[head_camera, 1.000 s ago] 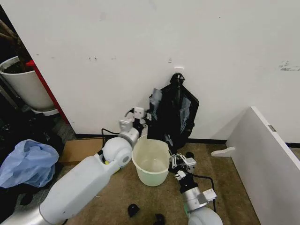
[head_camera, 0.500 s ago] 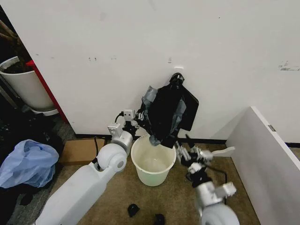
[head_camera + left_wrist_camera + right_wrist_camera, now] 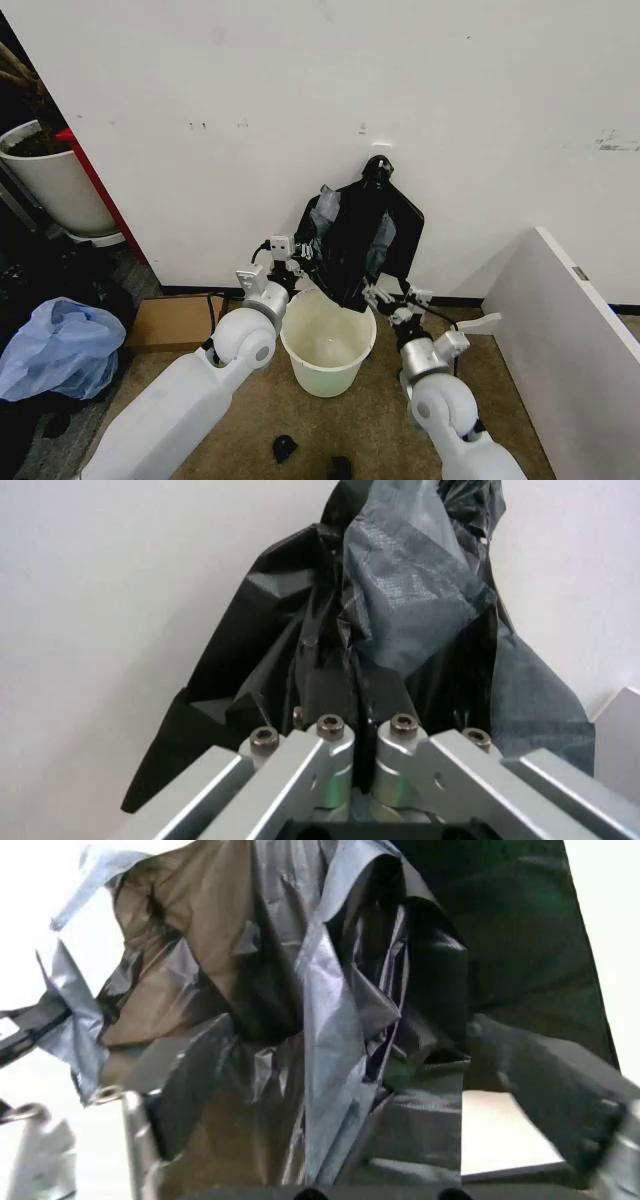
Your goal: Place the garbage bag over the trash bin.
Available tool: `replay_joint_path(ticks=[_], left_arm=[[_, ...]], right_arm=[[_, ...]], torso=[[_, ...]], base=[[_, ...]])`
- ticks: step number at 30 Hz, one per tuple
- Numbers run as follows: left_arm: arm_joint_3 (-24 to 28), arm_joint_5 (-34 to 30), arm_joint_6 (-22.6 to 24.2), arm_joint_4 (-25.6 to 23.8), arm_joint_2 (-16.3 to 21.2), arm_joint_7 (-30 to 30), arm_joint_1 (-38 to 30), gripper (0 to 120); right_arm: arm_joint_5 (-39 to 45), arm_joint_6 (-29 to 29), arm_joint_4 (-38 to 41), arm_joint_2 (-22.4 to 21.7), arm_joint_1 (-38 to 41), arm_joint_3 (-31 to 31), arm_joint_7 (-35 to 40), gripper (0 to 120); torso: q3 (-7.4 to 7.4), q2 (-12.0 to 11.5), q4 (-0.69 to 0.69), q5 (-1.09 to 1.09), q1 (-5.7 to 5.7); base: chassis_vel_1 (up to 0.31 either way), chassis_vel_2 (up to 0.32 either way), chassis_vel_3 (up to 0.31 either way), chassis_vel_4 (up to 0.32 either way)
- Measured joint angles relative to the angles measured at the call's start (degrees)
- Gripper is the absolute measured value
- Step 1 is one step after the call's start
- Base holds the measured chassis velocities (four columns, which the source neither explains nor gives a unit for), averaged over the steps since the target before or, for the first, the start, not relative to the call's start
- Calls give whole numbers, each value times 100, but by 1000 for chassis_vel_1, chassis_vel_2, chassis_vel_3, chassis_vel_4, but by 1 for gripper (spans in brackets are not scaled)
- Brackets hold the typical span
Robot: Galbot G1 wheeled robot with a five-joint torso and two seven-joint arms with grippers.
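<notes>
Spreading step: left hand (image 3: 292, 257) clamped on garbage bag (image 3: 357, 240), which hangs between both hands just above trash bin (image 3: 328, 345). Right hand (image 3: 390, 296) spread apart around the bag (not gripping yet) — next, close it, then pull the mouth over the rim.

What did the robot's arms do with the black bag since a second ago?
The right gripper moved across to the garbage bag's lower right edge, its fingers spread around plastic. The left gripper, shut on the bag's left edge, pulled that side outward, so the bag hangs wider above the bin. The bin, the wall hook and the pale blue bag stayed put.
</notes>
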Motion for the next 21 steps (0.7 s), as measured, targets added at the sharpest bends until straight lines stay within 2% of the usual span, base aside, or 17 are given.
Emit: replay_joint_path(ticks=[1, 5, 8, 14, 15, 21], left_arm=[[0, 0, 0, 0, 0, 0, 0, 0], [-2, 6, 3, -8, 28, 1, 31, 0], [-2, 8, 4, -8, 19, 1, 32, 0], [38, 19, 11, -8, -25, 3, 35, 0], [38, 19, 11, -8, -25, 3, 35, 0], [45, 20, 16, -23, -16, 1, 62, 0]], right_arm=[[0, 0, 0, 0, 0, 0, 0, 85], [19, -44, -131, 48, 120, -38, 43, 68], [19, -45, -197, 74, 168, -42, 70, 62], [22, -49, -338, 79, 278, -41, 104, 34], [22, -49, -338, 79, 278, -41, 104, 34], [18, -44, -268, 71, 240, -44, 108, 10]], torso=[[0, 0, 0, 0, 0], [0, 0, 0, 0, 0], [0, 0, 0, 0, 0], [0, 0, 0, 0, 0], [0, 0, 0, 0, 0], [0, 0, 0, 0, -1]], base=[[0, 0, 0, 0], [0, 0, 0, 0], [0, 0, 0, 0], [0, 0, 0, 0], [0, 0, 0, 0], [0, 0, 0, 0]])
